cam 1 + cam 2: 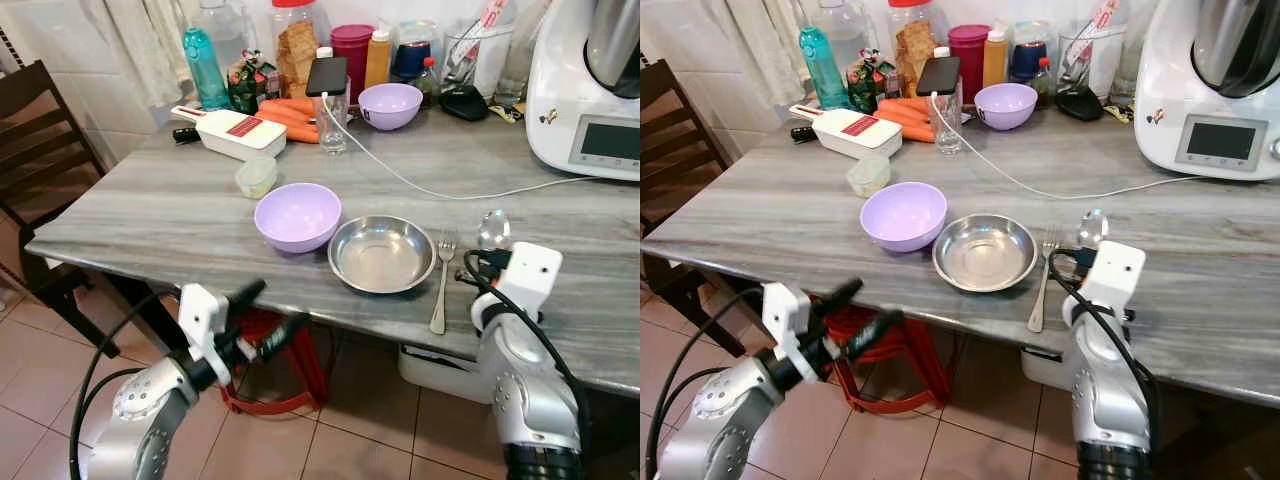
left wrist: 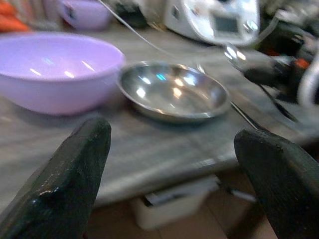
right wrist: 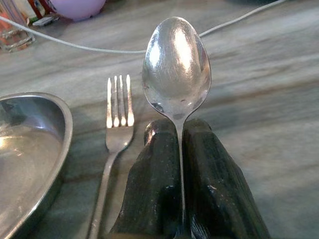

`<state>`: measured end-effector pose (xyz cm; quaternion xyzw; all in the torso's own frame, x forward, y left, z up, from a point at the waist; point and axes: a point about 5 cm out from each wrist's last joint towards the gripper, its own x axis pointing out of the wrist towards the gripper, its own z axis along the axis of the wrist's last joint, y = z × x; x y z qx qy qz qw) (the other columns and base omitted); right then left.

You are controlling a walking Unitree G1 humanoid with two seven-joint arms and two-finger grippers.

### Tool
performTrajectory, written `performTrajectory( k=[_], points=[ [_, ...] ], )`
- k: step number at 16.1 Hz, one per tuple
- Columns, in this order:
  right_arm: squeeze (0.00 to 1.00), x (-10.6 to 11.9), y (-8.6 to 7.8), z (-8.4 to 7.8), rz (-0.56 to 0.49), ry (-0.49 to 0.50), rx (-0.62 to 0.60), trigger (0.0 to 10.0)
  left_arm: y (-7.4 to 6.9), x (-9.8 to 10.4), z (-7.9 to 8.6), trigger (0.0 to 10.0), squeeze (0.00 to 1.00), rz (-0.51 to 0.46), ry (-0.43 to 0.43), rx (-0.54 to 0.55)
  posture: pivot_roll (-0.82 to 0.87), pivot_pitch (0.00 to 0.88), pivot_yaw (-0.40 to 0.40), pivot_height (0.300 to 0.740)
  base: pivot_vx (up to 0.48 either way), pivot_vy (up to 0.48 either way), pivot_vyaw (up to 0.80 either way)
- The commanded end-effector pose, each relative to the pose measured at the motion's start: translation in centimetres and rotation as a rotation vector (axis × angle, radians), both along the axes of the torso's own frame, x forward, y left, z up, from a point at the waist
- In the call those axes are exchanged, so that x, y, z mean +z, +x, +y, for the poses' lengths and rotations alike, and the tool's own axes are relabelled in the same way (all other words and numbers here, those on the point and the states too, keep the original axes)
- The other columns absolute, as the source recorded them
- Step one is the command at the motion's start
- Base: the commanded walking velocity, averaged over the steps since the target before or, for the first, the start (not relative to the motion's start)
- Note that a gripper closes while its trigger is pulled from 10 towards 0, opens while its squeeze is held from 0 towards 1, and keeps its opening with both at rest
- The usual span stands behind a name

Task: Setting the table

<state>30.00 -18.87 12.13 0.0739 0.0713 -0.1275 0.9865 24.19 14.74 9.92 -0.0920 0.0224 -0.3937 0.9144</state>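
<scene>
No text can be read: the red label on the white slicer (image 1: 240,130) at the far left and the appliance's screen (image 1: 610,141) are too small.

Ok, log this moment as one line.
right hand: shut on spoon | spoon: right of fork | left hand: open, just off table edge

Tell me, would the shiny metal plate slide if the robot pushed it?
Probably yes: the metal plate looks smooth and sits on a polished table. It seems thin, so likely light. Its low, wide shape makes tipping unlikely.
</scene>
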Motion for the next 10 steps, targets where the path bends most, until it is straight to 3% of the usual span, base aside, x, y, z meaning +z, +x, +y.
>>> performTrajectory(
  k=[1, 7, 10],
  points=[
    [0.00, 0.0, 0.4, 0.5, 0.020, 0.016, 0.011, 10.0, -0.3, 0.2, 0.1, 10.0, 0.00, 0.007, 0.004, -0.036, -0.13, 0.061, 0.103, 0.740, 0.000, 0.000, 0.00],
    [0.00, -1.2, 0.9, 1.6, 0.118, 0.079, 0.048, 10.0, -0.5, 0.2, 0.1, 10.0, 0.00, 0.022, 0.007, -0.058, -0.13, 0.054, 0.098, 0.740, 0.000, 0.000, 0.00],
    [0.00, -1.5, 0.9, 1.2, 0.147, 0.064, 0.037, 10.0, -0.6, 0.1, 0.0, 10.0, 0.00, 0.031, 0.005, -0.069, -0.13, 0.054, 0.098, 0.740, 0.000, 0.000, 0.00]
  ],
)
